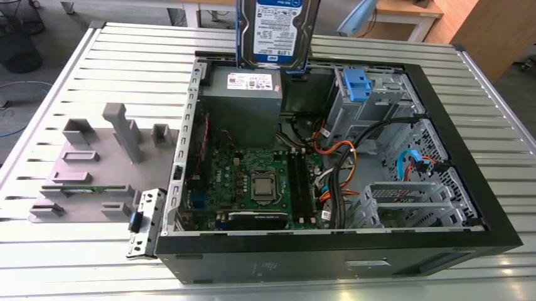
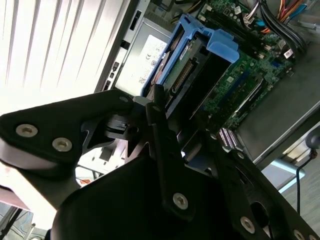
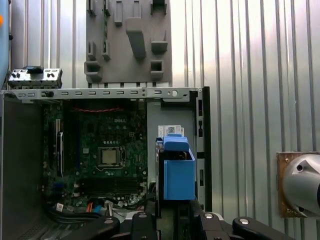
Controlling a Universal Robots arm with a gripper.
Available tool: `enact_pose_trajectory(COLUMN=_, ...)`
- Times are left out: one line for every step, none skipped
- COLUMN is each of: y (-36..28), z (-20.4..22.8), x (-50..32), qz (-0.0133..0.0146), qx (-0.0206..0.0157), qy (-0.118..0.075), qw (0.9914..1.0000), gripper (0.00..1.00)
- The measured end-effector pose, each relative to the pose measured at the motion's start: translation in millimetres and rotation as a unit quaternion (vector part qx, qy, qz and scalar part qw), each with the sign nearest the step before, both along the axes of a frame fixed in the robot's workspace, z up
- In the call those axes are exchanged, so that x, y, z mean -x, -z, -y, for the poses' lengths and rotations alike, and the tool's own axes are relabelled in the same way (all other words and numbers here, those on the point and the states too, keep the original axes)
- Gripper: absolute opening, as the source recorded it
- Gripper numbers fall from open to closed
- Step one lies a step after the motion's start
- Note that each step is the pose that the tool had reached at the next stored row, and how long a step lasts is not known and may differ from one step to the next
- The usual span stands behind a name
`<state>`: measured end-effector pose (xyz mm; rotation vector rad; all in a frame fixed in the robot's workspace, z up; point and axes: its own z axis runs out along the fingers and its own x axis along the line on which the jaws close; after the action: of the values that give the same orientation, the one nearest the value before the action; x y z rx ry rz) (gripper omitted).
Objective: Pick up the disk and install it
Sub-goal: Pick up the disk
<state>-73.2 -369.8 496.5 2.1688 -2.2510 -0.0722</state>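
Observation:
The disk (image 1: 277,31), silver with a white-and-blue label and blue side rails, hangs upright in the air over the back edge of the open computer case (image 1: 469,188), above the grey power-supply box (image 1: 243,94). In both wrist views my gripper (image 2: 180,107) (image 3: 172,216) is shut on the disk (image 2: 197,65) (image 3: 177,170), one black finger on each side. Its blue rail end points down toward the case interior.
The case lies open on a slatted metal table (image 1: 75,251). Inside it are the motherboard (image 1: 251,182), cable bundles (image 1: 335,169) and a metal drive bay with a blue clip (image 1: 356,84). A grey fixture block (image 1: 100,157) stands on the exterior view's left of the case.

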Motion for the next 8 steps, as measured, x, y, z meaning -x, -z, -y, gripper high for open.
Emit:
enact_pose_trajectory(y=0.0, z=0.0, x=-1.8, qz=0.0000, qx=0.0000, qy=0.000, qw=1.00000, gripper=0.35)
enact_pose_trajectory(y=0.0, z=0.0, x=-3.6, qz=0.0000, qx=0.0000, qy=0.000, qw=1.00000, gripper=0.35)
enact_pose_trajectory(y=0.0, z=0.0, x=-5.4, qz=0.0000, qx=0.0000, qy=0.000, qw=1.00000, gripper=0.35)
enact_pose_trajectory(y=0.0, z=0.0, x=-7.1, qz=0.0000, qx=0.0000, qy=0.000, qw=1.00000, gripper=0.35)
enact_pose_trajectory(y=0.0, z=0.0, x=-8.8, qz=0.0000, qx=0.0000, qy=0.000, qw=1.00000, gripper=0.35)
enact_pose_trajectory(y=0.0, z=0.0, x=-10.5, qz=0.0000, qx=0.0000, qy=0.000, qw=1.00000, gripper=0.35)
enact_pose_trajectory(y=0.0, z=0.0, x=-12.3, qz=0.0000, qx=0.0000, qy=0.000, qw=1.00000, gripper=0.35)
enact_pose_trajectory(y=0.0, z=0.0, x=-13.9, qz=0.0000, qx=0.0000, qy=0.000, qw=1.00000, gripper=0.35)
